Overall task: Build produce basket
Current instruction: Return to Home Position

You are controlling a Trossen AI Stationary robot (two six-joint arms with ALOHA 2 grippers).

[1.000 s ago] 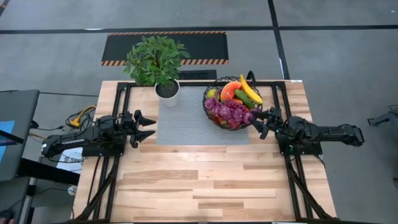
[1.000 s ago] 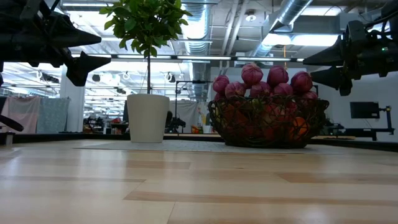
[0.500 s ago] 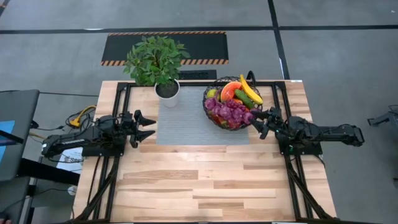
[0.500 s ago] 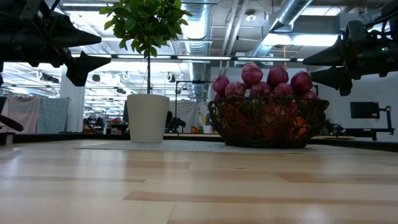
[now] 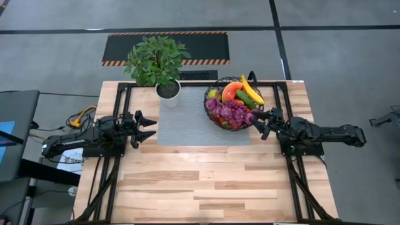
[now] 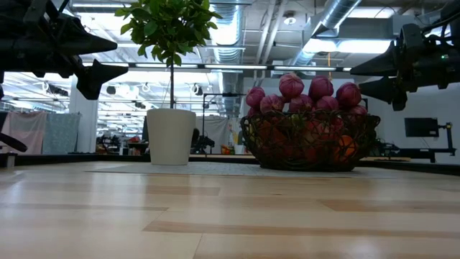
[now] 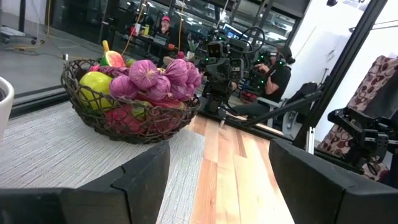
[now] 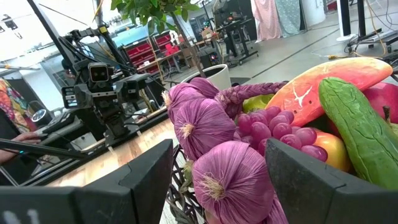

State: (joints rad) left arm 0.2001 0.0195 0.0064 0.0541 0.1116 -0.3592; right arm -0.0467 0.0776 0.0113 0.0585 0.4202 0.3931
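The right tool (image 5: 256, 122) hangs open and empty above the worktop (image 5: 206, 181). The basket (image 5: 207, 100) is just in front of its fingers. The produce (image 5: 232, 107) fills the basket: purple garlic (image 8: 205, 127) is nearest to this tool, then grapes (image 8: 280, 134), a cucumber (image 8: 360, 130) and a banana (image 5: 252, 89). Farther, across the grey mat (image 5: 187, 128), the left tool (image 5: 153, 127) is also open and empty, with the plant (image 5: 156, 59) near it.

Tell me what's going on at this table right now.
Nothing is being handled. The basket sits on the grey mat, piled with produce. The left gripper hovers open at the mat's left edge, the right gripper open beside the basket, both empty. The potted plant stands at the mat's far left corner.
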